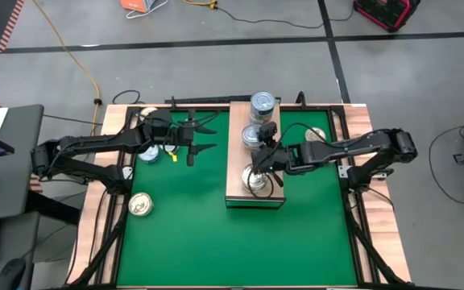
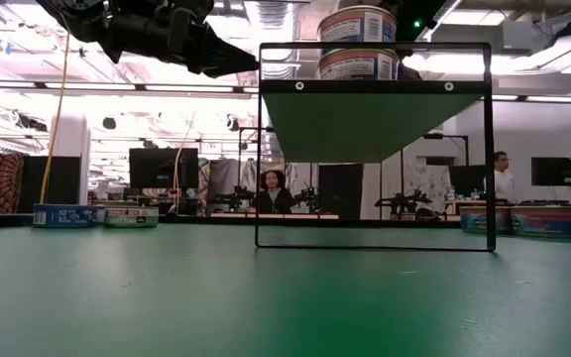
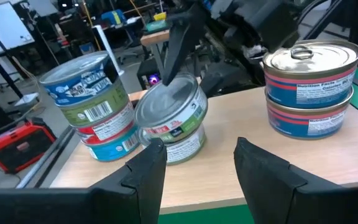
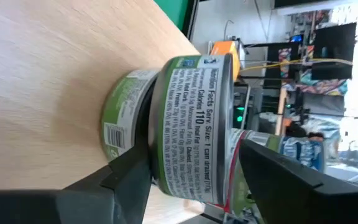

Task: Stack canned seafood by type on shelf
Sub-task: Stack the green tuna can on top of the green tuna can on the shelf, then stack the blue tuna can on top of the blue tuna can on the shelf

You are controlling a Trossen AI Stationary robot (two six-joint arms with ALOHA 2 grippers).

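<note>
The shelf (image 1: 254, 192) is a light-wood board on a thin black frame, standing on the green mat. It carries three stacks of canned seafood: a stack with mixed labels at its far end, a green-labelled pair (image 3: 169, 121) in the middle and a red-and-blue pair (image 3: 309, 87) at its near end. The upper green tin (image 4: 194, 118) sits crooked on the lower one (image 4: 120, 118). My right gripper (image 4: 194, 158) is open, with one finger on either side of that upper tin. My left gripper (image 1: 213, 137) hangs open and empty above the mat, left of the shelf. My right gripper comes slanting down from the table's right side. Its fingers (image 4: 126, 177) flank the upper green tin's side wall (image 4: 197, 149). A gap shows at one finger; whether the other touches the tin I cannot tell. The tin rests tilted on the lower green tin.
Loose tins lie on the mat: a gold-topped one (image 1: 141, 205) near the left edge, some beneath my left arm (image 1: 147, 153), and two (image 1: 316, 134) right of the shelf. Open mat lies nearer than the shelf. People (image 2: 274, 193) show in the room beyond the table.
</note>
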